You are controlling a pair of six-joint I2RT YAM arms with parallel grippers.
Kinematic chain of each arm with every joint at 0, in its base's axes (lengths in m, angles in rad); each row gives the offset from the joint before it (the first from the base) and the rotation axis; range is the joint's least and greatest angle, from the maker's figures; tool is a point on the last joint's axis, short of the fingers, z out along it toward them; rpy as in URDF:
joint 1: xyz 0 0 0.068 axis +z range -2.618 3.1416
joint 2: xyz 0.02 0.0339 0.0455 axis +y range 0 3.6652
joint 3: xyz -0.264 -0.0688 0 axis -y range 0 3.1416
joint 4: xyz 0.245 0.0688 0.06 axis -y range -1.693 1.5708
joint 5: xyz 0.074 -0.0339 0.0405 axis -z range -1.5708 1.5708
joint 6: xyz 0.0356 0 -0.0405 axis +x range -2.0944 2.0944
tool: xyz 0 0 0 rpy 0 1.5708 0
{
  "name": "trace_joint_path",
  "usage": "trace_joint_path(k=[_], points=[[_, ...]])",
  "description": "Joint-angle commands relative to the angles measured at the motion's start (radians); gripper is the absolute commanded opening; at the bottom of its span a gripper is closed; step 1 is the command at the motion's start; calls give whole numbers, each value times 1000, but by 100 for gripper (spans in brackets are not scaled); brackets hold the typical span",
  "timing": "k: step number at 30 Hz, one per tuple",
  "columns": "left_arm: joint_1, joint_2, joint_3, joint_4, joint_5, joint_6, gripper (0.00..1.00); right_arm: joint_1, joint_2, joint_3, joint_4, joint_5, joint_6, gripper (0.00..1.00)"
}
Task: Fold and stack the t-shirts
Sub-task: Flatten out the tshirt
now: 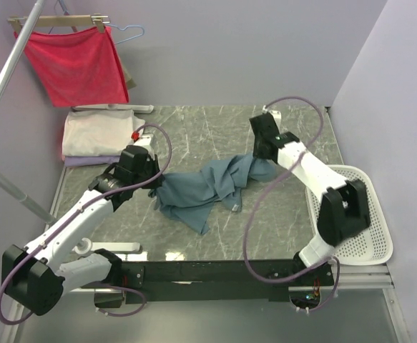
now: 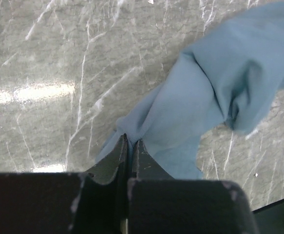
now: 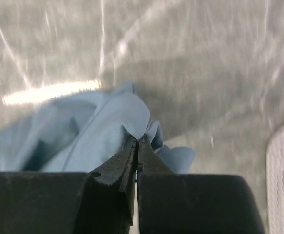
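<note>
The crumpled teal-blue t-shirt [image 1: 208, 187] lies bunched between the left pincer [image 2: 130, 141] and right pincer [image 3: 138, 139], each pinching its cloth.

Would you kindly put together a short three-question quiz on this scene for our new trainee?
1. True or false: the teal-blue t-shirt is already neatly folded.
2. Where do the folded shirts lie? A) at the far left, by the red cloth; B) at the far right; C) in the middle of the near edge.
3. Fill in: the left gripper and the right gripper are both shut on the ___.

Key: 1 false, it is crumpled and stretched between the two arms; 2 A; 3 teal-blue t-shirt.
</note>
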Motion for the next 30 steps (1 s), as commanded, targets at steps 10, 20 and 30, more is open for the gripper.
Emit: trace_joint_path(k=[10, 20, 30], points=[[3, -49, -15, 15, -1, -6, 1, -90, 173, 228, 254, 53, -57, 69], [1, 14, -6, 29, 23, 12, 1, -110, 129, 17, 293, -453, 69, 71], [1, 46, 0, 44, 40, 12, 1, -107, 275, -4, 382, -694, 115, 68]])
